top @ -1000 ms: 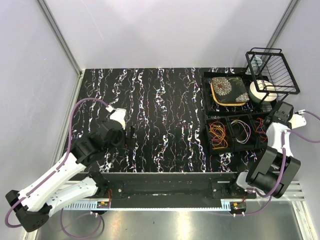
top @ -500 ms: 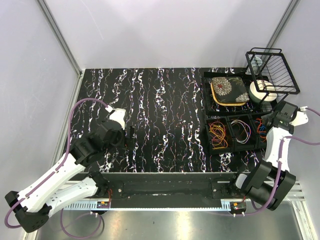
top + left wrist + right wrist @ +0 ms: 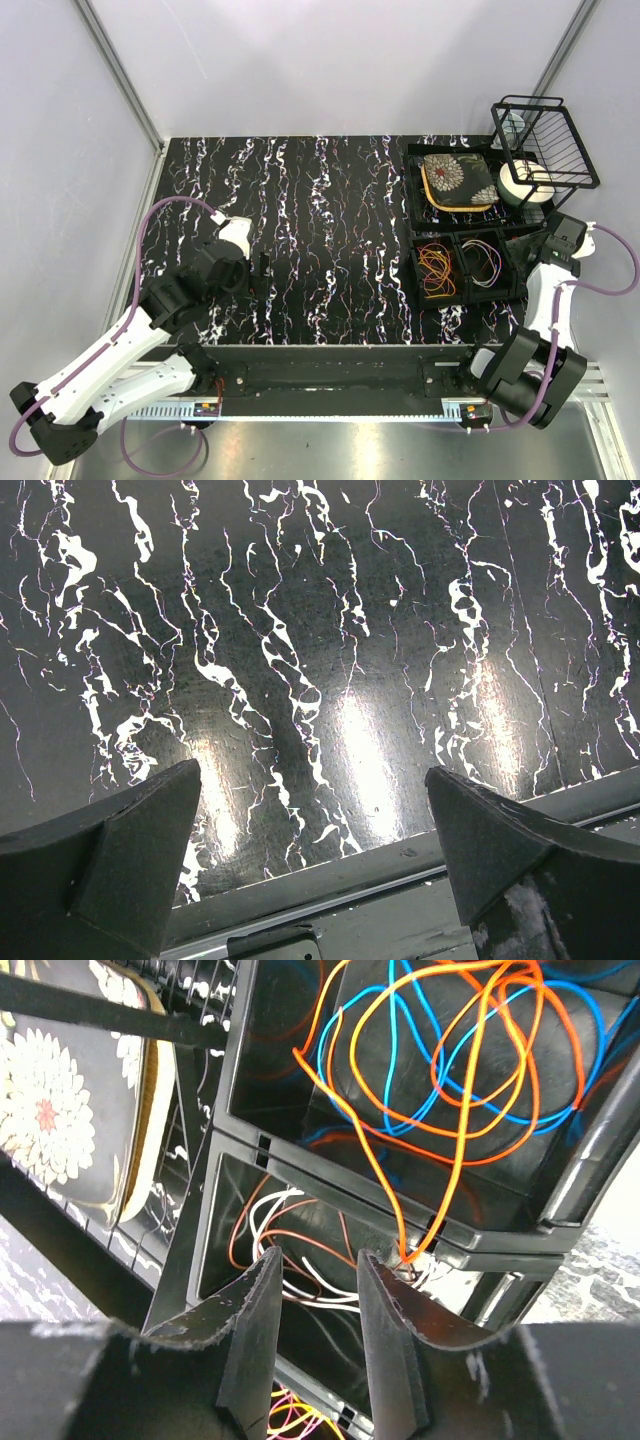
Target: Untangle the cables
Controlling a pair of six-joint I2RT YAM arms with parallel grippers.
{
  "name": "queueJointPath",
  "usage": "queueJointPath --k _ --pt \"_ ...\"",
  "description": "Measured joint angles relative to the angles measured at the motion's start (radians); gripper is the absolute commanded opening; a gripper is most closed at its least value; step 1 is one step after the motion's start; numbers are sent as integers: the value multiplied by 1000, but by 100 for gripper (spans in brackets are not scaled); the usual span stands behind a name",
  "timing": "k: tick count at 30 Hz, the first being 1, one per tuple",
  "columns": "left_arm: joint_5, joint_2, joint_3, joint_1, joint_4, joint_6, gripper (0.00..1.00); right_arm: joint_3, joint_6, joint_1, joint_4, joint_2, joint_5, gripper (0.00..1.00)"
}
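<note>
1. Cables (image 3: 440,1070) lie in the black bin (image 3: 415,270), which sits at the right edge of the table (image 3: 330,220). The orange cable (image 3: 380,1175) and the blue cable (image 3: 330,1055) are looped through each other in the end compartment. Further coils lie in the two compartments beside it.
2. One orange strand climbs over the compartment wall and runs down to the tip of one finger (image 3: 390,1290) of the right gripper (image 3: 318,1258). The jaws stand partly apart with a narrow gap and nothing shows inside it. We cannot tell whether the strand is hooked on the tip or only touching it.
3. We judge the step in hand to be drawing this orange strand clear of the blue loops.
4. To do it well, we should bring the strand squarely between the fingers before closing.
5. Then we should lift slowly along the line the strand already takes over the wall. A sideways tug would likely drag the blue cable with it or tighten the crossings.
6. If the blue loops rise too, we should pause and take hold nearer a free end.
7. The left gripper (image 3: 310,780) is spread wide over bare table near the left front corner and holds nothing. We could bring it across to pin the bin or the blue cable.
</note>
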Motion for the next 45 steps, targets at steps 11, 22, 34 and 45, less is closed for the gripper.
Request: queueJointPath --k 11,22,34,45 --pt "0 0 0 0 0 0 99 -10 -22 0 -1 11 37 40" --pt "0 3 0 0 0 0 99 -9 -24 0 -22 57 231 44" --pt "0 3 0 0 0 0 99 -9 -22 0 -34 79 263 44" --pt "2 2 0 0 0 0 99 70 -42 0 -22 -71 24 60"
